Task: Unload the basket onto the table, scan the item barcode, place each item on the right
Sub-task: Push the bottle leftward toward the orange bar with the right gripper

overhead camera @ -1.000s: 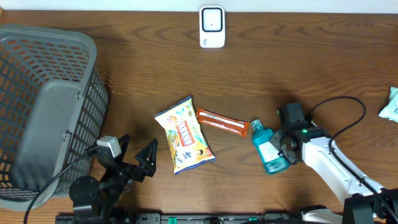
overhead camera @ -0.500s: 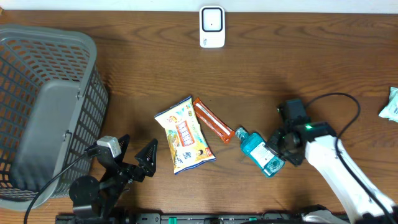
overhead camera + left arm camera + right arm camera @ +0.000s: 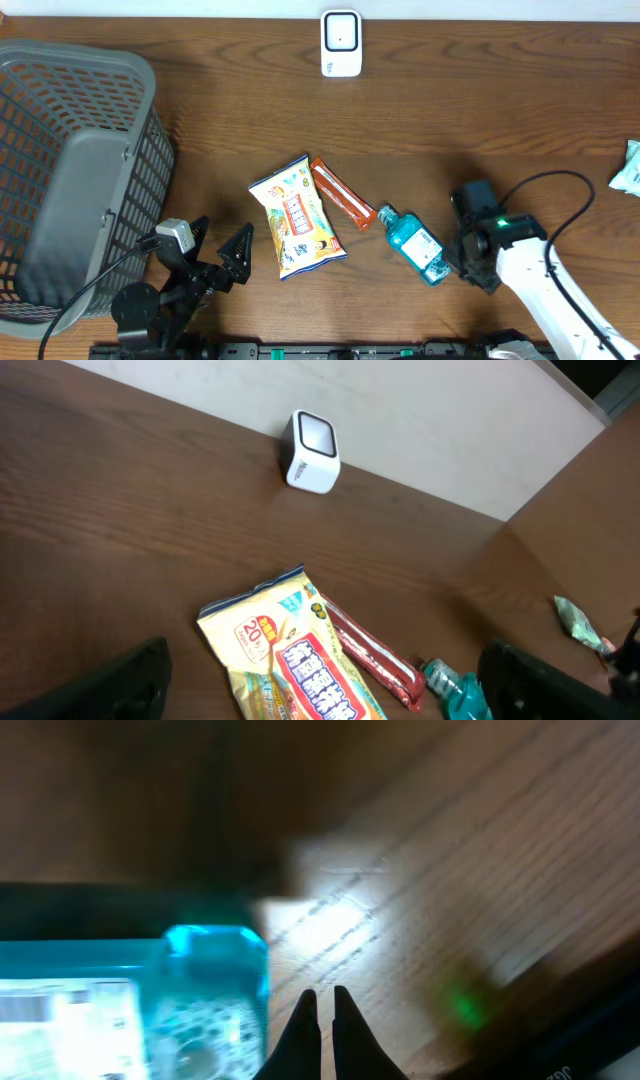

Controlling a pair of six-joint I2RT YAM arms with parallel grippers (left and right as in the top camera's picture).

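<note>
A teal mouthwash bottle [image 3: 413, 243] with a white label lies on its side on the wood table, cap toward the red snack bar [image 3: 342, 193]. My right gripper [image 3: 453, 262] is shut and empty, its fingertips [image 3: 322, 998] just beside the base of the bottle [image 3: 130, 1010]. The white barcode scanner [image 3: 341, 43] stands at the table's far edge. My left gripper [image 3: 215, 255] hovers open near the front edge, left of the yellow snack bag [image 3: 298, 215]. The left wrist view shows the scanner [image 3: 312, 452], bag [image 3: 285, 660], bar [image 3: 370, 655] and bottle [image 3: 455, 690].
A large grey mesh basket [image 3: 60, 120] fills the left side. A pale green packet [image 3: 628, 168] lies at the right edge. The right arm's cable [image 3: 560, 185] loops over the table behind it.
The bottle swung round, cap pushed left, and shoved the red bar to a steeper slant beside the bag. The right gripper has since drawn back a little from the bottle. The left arm is still.
</note>
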